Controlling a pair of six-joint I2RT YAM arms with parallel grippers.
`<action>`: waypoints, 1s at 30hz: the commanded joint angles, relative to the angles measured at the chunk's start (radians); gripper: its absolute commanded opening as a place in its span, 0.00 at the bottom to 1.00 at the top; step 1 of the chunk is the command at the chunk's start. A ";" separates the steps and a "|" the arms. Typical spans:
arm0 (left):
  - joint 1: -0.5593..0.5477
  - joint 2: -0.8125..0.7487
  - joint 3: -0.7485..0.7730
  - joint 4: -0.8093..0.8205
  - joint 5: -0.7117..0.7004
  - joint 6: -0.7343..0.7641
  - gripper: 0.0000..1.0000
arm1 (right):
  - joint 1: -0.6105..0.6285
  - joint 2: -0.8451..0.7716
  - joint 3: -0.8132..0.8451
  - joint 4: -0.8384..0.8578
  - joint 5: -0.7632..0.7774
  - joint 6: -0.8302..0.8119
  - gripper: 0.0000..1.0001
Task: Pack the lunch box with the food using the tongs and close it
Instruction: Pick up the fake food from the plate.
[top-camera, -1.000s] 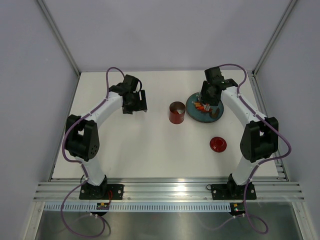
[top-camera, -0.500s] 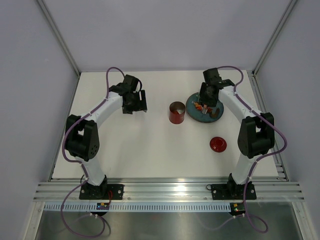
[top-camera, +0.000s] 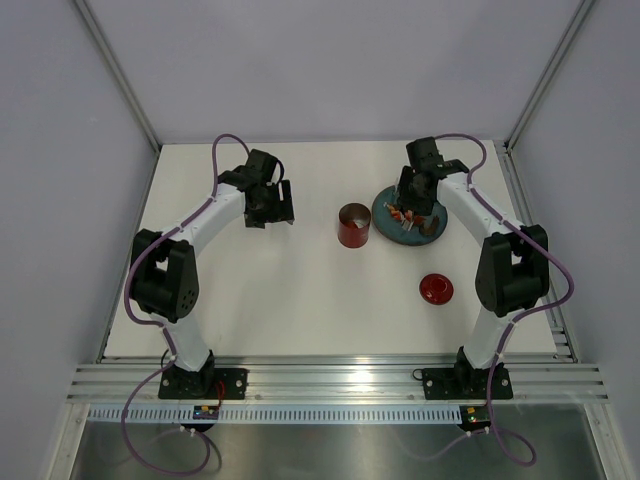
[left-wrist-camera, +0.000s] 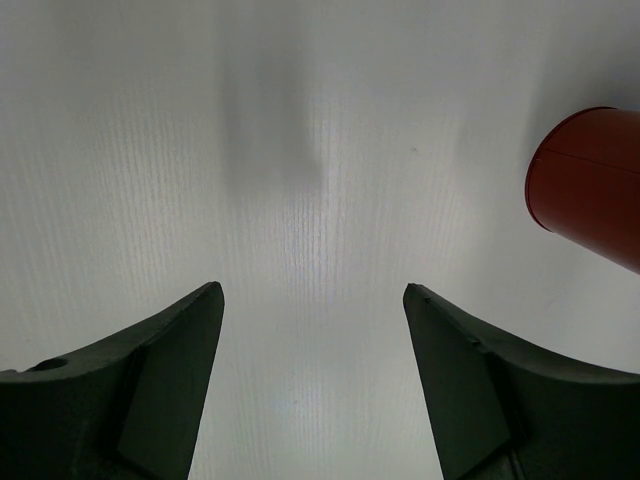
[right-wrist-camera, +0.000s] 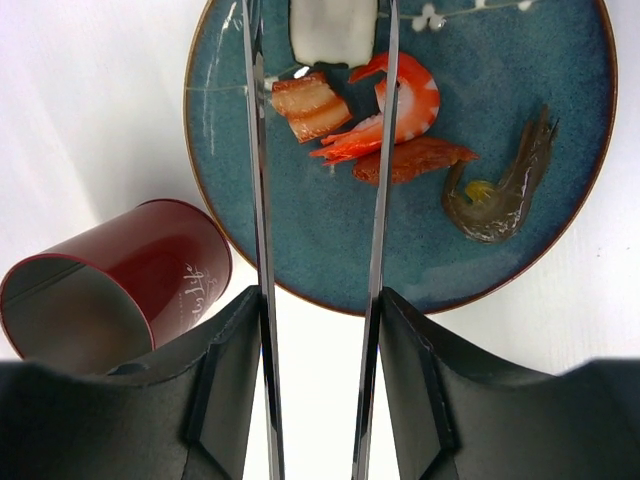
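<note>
The red lunch box (top-camera: 353, 225) stands open at mid-table, also seen in the right wrist view (right-wrist-camera: 110, 295) and the left wrist view (left-wrist-camera: 590, 185). Its red lid (top-camera: 436, 289) lies apart, nearer the arms. The food (right-wrist-camera: 375, 120), a shrimp, sliced pieces and an orange strip, lies on the blue plate (right-wrist-camera: 300, 230). My right gripper (right-wrist-camera: 320, 295) is shut on the tongs (right-wrist-camera: 258, 150). Their two slim arms reach over the plate and straddle the food, tips out of frame. My left gripper (left-wrist-camera: 312, 300) hangs open over bare table, left of the lunch box.
A brown prawn (right-wrist-camera: 500, 190) and a white piece (right-wrist-camera: 332, 30) also lie on the plate. The plate (top-camera: 385, 222) sits right beside the lunch box. Grey walls and metal posts enclose the table on three sides.
My right gripper with the tongs has shifted slightly down over the plate. The left arm has not moved.
</note>
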 joint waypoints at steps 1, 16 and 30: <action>0.000 -0.022 0.012 0.013 -0.016 0.010 0.77 | -0.006 -0.044 -0.015 0.026 0.000 0.011 0.55; 0.001 -0.029 -0.002 0.019 -0.012 0.008 0.77 | -0.006 -0.087 -0.071 0.042 -0.041 0.037 0.52; 0.000 -0.034 -0.008 0.022 -0.012 0.008 0.77 | -0.004 -0.090 -0.068 0.029 -0.069 0.034 0.52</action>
